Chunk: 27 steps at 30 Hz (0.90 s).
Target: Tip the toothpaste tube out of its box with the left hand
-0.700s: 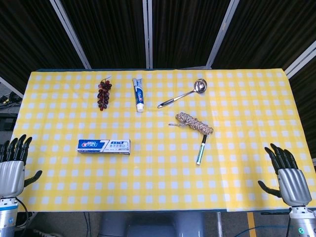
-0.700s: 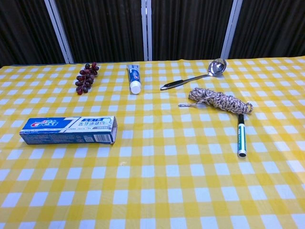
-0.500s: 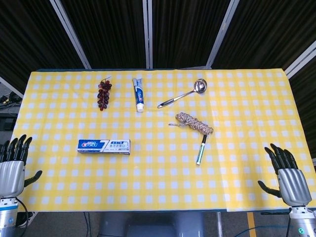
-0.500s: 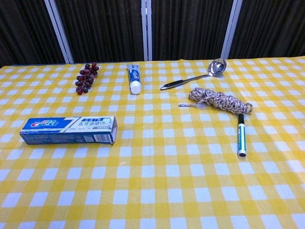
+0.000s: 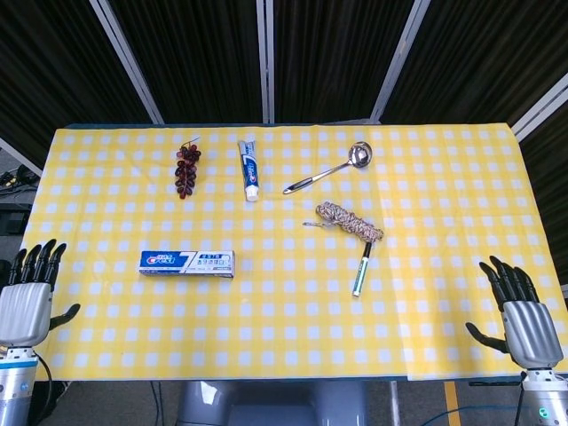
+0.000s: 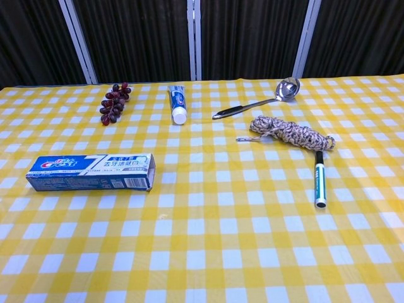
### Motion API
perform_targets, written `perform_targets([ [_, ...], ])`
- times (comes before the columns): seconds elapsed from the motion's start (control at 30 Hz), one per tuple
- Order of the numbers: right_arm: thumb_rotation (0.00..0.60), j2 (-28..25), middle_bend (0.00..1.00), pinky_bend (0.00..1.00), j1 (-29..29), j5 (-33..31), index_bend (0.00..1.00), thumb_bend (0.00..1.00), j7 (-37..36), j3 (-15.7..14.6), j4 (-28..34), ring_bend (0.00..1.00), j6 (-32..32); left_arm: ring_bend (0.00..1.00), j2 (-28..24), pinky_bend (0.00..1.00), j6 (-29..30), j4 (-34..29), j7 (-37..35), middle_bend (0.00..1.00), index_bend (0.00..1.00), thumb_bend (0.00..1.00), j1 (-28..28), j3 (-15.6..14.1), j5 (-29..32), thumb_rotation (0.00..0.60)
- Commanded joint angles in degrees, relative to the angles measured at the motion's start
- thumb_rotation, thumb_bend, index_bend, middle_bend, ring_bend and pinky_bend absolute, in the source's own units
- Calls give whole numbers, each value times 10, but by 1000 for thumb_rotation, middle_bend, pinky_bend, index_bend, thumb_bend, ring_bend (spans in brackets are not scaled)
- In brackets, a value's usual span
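The blue and white toothpaste box [image 5: 186, 263] lies flat on the yellow checked tablecloth [image 5: 293, 337], left of centre; in the chest view the box [image 6: 90, 173] shows its open right end. A toothpaste tube [image 5: 249, 168] lies apart from it near the far edge, cap toward me, and is seen again as the tube [image 6: 177, 104] in the chest view. My left hand [image 5: 27, 299] hangs open off the table's near left corner, well left of the box. My right hand [image 5: 524, 312] is open over the near right corner. Neither hand appears in the chest view.
A bunch of dark grapes [image 5: 186, 169] lies left of the tube. A metal ladle [image 5: 330, 167], a coiled rope [image 5: 350, 221] and a marker pen [image 5: 362, 269] occupy the right-centre. Dark curtains stand behind the table.
Both hands have shifted slightly in the head view. The objects on the table have not moved.
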<state>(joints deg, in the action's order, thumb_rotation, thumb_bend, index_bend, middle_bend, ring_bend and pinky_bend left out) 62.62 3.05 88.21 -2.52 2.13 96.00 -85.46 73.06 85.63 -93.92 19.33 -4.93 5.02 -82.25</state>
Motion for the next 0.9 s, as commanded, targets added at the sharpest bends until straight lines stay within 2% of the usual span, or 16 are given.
perform_targets([
  [0.03,600,0,0,0,0,1,0,85,0,0,0,0,0,0,-6,0,-43,12,-4,0,0,0,-25,10,23,600],
  [0.2,600,-1,0,0,-1,6,0,85,0,-2,3,0,-4,0,-14,0,-129,30,1,0,0,0,-78,23,46,600],
  [0.37,600,-4,0,0,-2,5,0,85,-5,-1,5,0,-4,4,-3,85,-201,49,12,0,10,0,-129,30,64,600],
  [0.63,600,-8,0,0,-2,5,0,85,-16,0,4,0,-5,76,16,166,-247,51,36,25,94,0,-173,38,91,600],
  [0.9,600,-11,0,0,-2,7,0,85,-24,0,5,0,-7,96,34,173,-286,43,72,50,116,0,-208,40,129,600],
])
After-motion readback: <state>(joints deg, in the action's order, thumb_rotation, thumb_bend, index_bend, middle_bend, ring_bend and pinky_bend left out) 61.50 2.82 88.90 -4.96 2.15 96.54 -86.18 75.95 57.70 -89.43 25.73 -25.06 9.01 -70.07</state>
